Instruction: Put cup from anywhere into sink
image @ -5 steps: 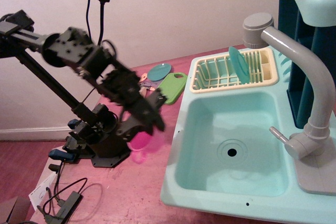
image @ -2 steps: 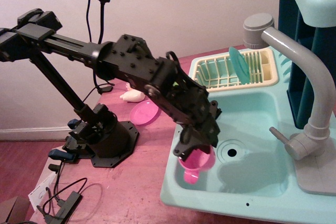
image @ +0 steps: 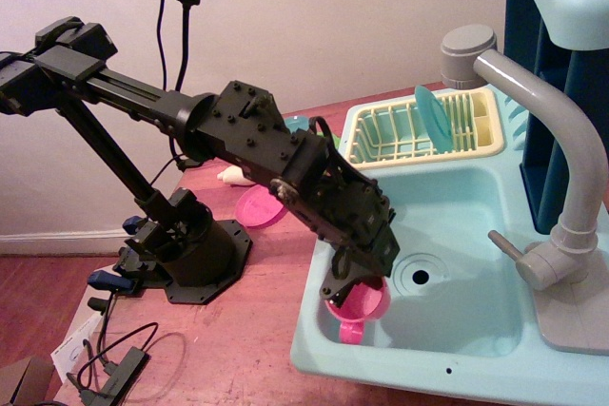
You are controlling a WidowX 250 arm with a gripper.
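Note:
The magenta-pink cup (image: 361, 305) is inside the pale turquoise sink (image: 457, 206), at its front-left corner, with its handle pointing toward the sink's front edge. My black gripper (image: 354, 282) reaches down into the sink from the left, and its jaws are closed on the cup's rim. I cannot tell whether the cup touches the basin floor or hangs just above it. The dark drain hole (image: 420, 276) lies just right of the cup.
A grey faucet (image: 561, 159) arches over the sink's right side. A cream dish rack (image: 400, 135) with a teal plate (image: 436, 116) stands behind the sink. A flat pink plate (image: 257, 204) and a cream object (image: 231, 175) lie on the table by the arm's base (image: 186, 259).
One second ago the gripper held the cup over the table left of the sink. It swung right over the rim and has now lowered the cup deeper into the basin's front-left corner.

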